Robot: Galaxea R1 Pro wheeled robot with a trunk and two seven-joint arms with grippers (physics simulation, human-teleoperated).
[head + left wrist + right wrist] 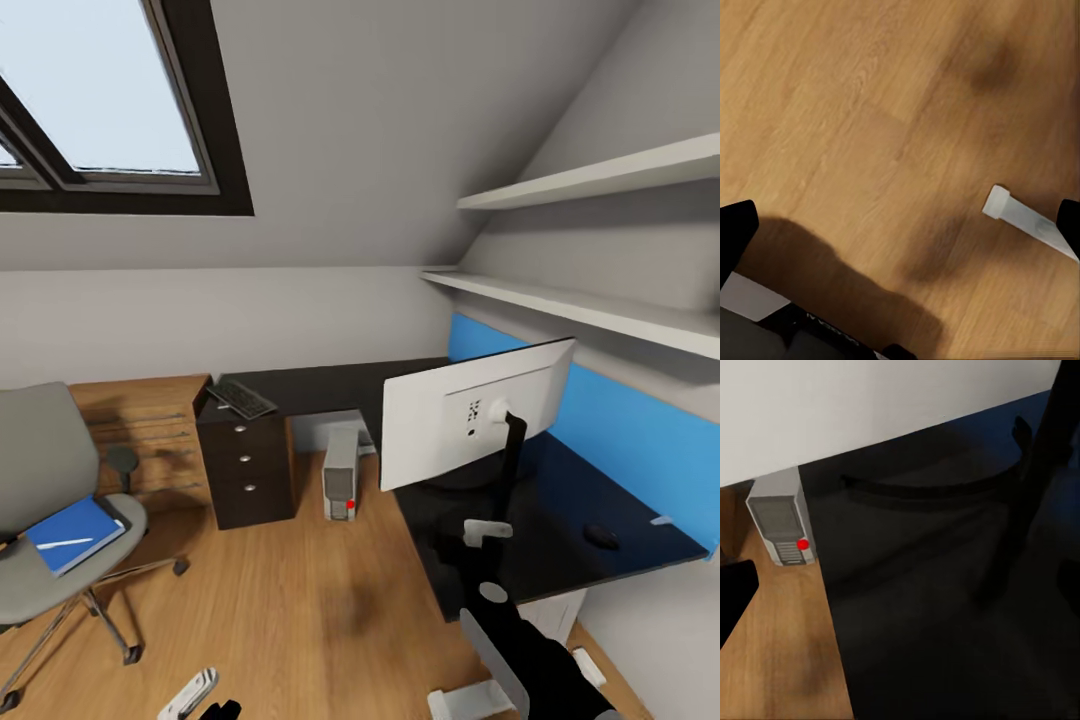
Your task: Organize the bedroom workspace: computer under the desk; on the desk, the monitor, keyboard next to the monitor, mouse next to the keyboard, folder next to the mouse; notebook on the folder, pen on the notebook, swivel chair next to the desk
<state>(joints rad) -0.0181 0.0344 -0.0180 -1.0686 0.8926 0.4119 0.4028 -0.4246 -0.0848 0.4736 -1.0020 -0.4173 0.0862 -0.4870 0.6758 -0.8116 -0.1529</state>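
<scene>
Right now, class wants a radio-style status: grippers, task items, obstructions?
Right gripper over desk behind monitor, jaws unclear. Folder on swivel chair; keyboard atop drawer unit. Path clear.

Your way across the desk [560, 560] is blocked by the monitor [470, 410]; open floor [300, 600] lies toward the swivel chair [50, 500].

One monitor [470, 412], one keyboard [240, 399], one mouse [601, 536] on the tabletop [560, 510]. One computer [341, 486] beside it. One swivel chair [45, 480], carrying one folder [75, 532]. Two wall shelves [590, 310]. Two drawer cabinets [247, 468].
</scene>
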